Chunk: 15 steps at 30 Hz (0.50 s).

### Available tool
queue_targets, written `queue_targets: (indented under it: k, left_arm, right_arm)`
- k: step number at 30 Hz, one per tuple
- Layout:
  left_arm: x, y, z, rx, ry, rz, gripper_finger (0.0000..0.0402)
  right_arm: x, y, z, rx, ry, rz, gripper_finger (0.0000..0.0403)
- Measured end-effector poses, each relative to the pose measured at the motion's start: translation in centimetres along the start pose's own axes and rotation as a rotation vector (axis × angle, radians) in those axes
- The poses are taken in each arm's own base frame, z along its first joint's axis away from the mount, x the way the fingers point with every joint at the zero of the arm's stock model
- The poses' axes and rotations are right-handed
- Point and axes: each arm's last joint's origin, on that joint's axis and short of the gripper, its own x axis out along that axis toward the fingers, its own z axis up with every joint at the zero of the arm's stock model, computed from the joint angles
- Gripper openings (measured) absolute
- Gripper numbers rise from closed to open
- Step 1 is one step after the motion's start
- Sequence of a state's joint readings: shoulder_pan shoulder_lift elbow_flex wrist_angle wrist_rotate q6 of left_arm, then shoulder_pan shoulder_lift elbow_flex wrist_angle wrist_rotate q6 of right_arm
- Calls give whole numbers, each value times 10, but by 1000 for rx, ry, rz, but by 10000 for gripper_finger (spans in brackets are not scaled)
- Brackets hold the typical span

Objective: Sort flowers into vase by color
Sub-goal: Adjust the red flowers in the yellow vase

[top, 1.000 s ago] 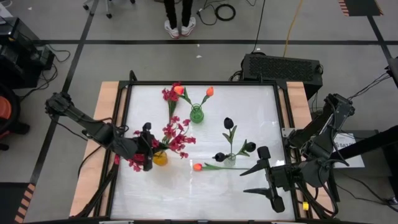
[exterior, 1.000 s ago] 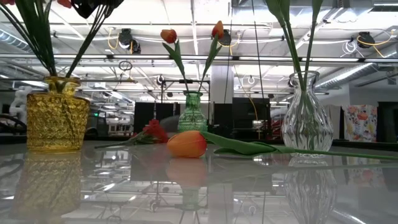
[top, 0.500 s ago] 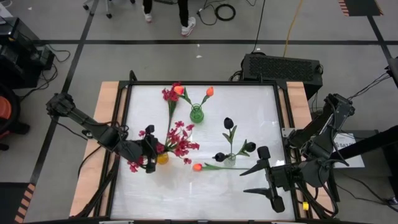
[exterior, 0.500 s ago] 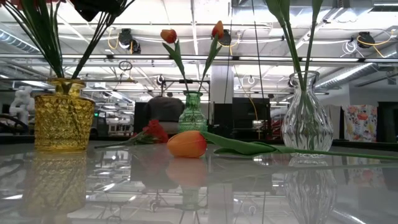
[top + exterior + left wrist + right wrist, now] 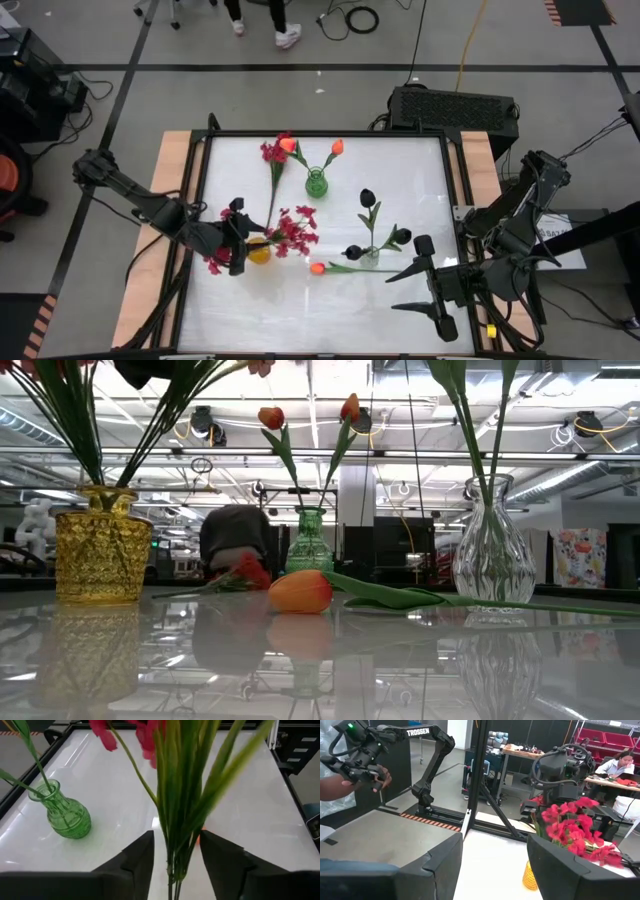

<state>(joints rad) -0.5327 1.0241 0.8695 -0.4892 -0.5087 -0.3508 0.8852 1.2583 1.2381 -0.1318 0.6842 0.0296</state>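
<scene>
Left end effector sits at the yellow vase on the tabletop's left side, among the crimson sprays. High view: green vase holds two orange tulips; clear vase holds black blooms. One loose tulip lies flat just beside the clear vase, one crimson spray lies near the green vase. Right end effector waits at the right edge.

Low view: spray stems stand in the yellow vase; loose tulip in front.

Left wrist: fingers spread, stems standing between them, no pinch.

Right wrist: fingers spread, holding nothing.

Judgement: release step for a crimson spray. Next: back off without dragging stems, then pick a loose flower.
</scene>
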Motion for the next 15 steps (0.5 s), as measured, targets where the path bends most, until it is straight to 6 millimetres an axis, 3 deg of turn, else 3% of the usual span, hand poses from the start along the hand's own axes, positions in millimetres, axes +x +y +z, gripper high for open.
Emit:
queue_targets:
  k: [15]
  left_arm:
    - [-48, 12, 44, 50, -128, -46, 187]
  right_arm:
    - [0, 0, 0, 0, 0, 0, 214]
